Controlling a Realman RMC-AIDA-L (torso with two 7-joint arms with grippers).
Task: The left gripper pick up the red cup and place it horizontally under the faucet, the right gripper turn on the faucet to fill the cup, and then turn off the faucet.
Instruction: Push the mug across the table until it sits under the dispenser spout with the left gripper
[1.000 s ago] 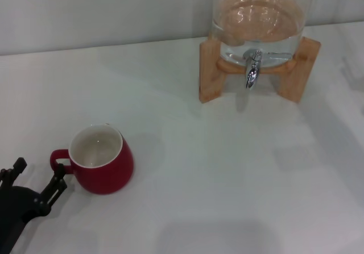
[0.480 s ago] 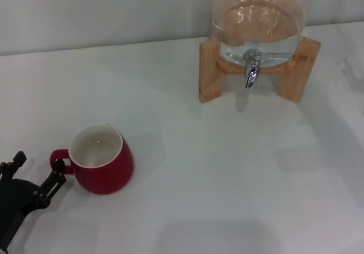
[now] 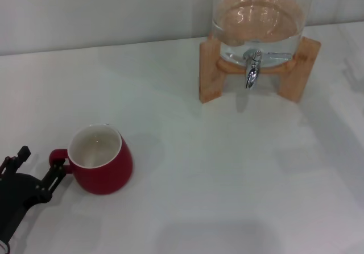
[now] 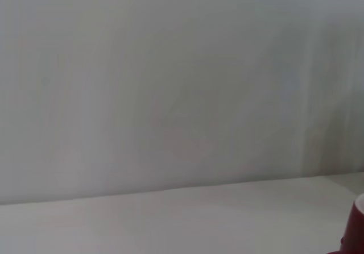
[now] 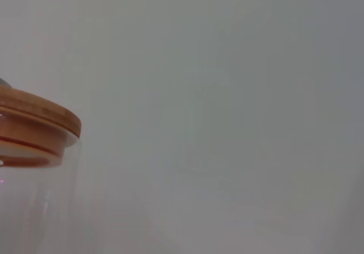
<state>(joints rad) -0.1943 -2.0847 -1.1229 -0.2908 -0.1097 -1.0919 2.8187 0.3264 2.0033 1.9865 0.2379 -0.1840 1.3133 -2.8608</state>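
The red cup [image 3: 101, 162] stands upright on the white table at the front left, its white inside showing and its handle pointing left. My left gripper [image 3: 38, 163] is open just left of the cup. One of its fingertips [image 3: 58, 170] is right at the handle; I cannot tell if they touch. A sliver of the cup [image 4: 358, 231] shows in the left wrist view. The chrome faucet [image 3: 252, 69] hangs from the glass jar [image 3: 261, 21] at the back right. The right gripper is out of view.
The jar rests on a wooden stand [image 3: 209, 72] near the wall at the table's back edge. Its wooden lid [image 5: 34, 126] shows in the right wrist view. Bare table [image 3: 216, 174] lies between cup and stand.
My left gripper has shifted slightly, its fingertips now a little farther from me and close by the handle. The cup has barely moved. The faucet is unchanged.
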